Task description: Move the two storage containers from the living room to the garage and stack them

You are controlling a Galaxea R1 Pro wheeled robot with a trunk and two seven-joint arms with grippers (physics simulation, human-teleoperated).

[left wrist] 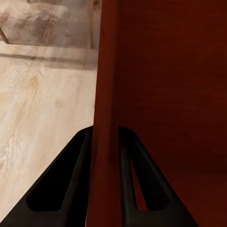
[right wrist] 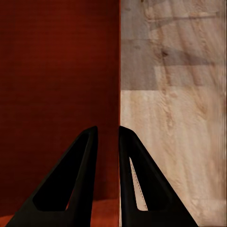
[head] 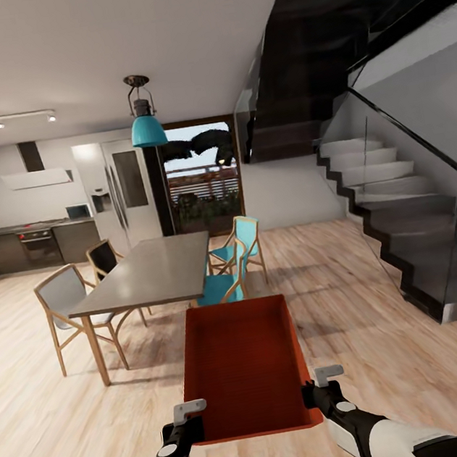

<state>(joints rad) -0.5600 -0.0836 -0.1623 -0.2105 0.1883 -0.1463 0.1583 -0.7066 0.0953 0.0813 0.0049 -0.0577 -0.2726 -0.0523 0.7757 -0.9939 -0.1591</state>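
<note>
One red-orange open-top storage container (head: 243,365) is held in the air in front of me over the light wood floor. My left gripper (head: 192,418) is shut on its left wall near the front corner, and my right gripper (head: 316,389) is shut on its right wall. In the left wrist view the black fingers (left wrist: 78,179) straddle the container's red wall (left wrist: 106,118). Seen from the right wrist, the fingers (right wrist: 132,179) pinch the thin red wall (right wrist: 118,94), with the container's inside (right wrist: 56,85) on one side and wood floor on the other.
I face a kitchen-dining area. A grey dining table (head: 151,273) with wooden chairs (head: 63,297) and teal chairs (head: 233,257) stands just beyond the container. A teal pendant lamp (head: 147,127) hangs above. A dark staircase with a glass rail (head: 405,231) rises at the right.
</note>
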